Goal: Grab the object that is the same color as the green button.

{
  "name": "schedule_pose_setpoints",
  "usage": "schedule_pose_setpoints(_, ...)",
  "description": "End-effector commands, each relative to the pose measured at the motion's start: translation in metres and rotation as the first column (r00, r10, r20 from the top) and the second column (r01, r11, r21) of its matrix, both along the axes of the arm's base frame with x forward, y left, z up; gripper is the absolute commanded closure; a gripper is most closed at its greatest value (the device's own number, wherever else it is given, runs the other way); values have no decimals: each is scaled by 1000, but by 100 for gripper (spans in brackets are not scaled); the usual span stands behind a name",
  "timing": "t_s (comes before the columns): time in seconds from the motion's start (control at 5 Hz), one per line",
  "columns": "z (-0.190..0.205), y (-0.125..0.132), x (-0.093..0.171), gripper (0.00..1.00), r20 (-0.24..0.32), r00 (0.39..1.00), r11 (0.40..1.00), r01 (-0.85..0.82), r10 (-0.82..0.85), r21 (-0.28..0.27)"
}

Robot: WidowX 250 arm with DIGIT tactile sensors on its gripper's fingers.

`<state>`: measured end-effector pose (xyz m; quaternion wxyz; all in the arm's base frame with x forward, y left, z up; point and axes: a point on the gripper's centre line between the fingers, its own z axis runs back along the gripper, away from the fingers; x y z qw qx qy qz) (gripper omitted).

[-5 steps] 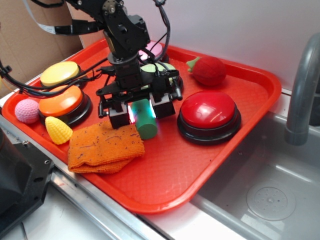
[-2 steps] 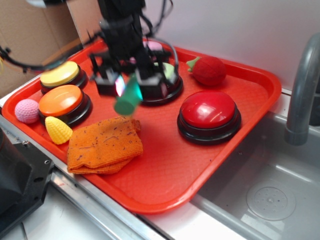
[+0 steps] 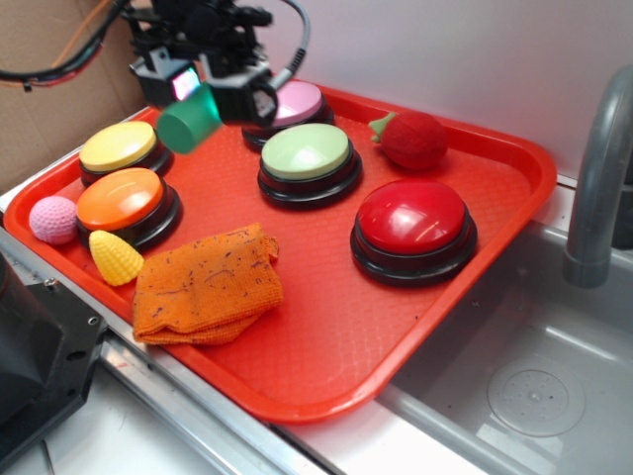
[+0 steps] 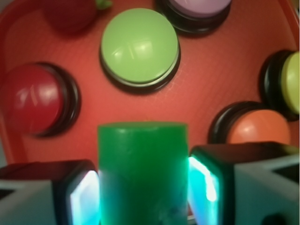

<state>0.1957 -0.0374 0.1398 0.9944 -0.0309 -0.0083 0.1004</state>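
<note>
Green cylinder block (image 3: 188,122), clamped between the two pads of the gripper (image 3: 203,87), lifted clear of the red tray (image 3: 326,346) and hanging over its 10 o'clock portion, between the yellow button (image 3: 119,145) and the pink button (image 3: 297,102). In the wrist view, same block (image 4: 142,173) upright between the lit pads, flat end uppermost, gripped on both flanks. Green button (image 3: 306,151) on the tray at about 3 o'clock from the block, well apart from it; colour match to the block evident.

Step in hand, as judged: grasp achieved, block carried aloft; task close to complete. Next move calling only for a steady, firm hold, with no tilt that might let the smooth cylinder slip.

Count on the tray: five dome buttons, namely green, pink, yellow, orange (image 3: 121,199), red (image 3: 412,219); one orange cloth (image 3: 206,285); one toy corn cob (image 3: 115,257); one pink knitted ball (image 3: 53,219); one red strawberry-like toy (image 3: 410,140). At 3 o'clock, beyond the tray, one grey faucet (image 3: 597,178) above a sink (image 3: 524,386).
</note>
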Motion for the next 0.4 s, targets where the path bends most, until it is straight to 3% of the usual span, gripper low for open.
schedule_pose_setpoints(0.0,21,20,4,100,104,992,997,73,-68,-40)
schedule_pose_setpoints(0.2,18,25,3,100,78,995,998,60,-59,-15)
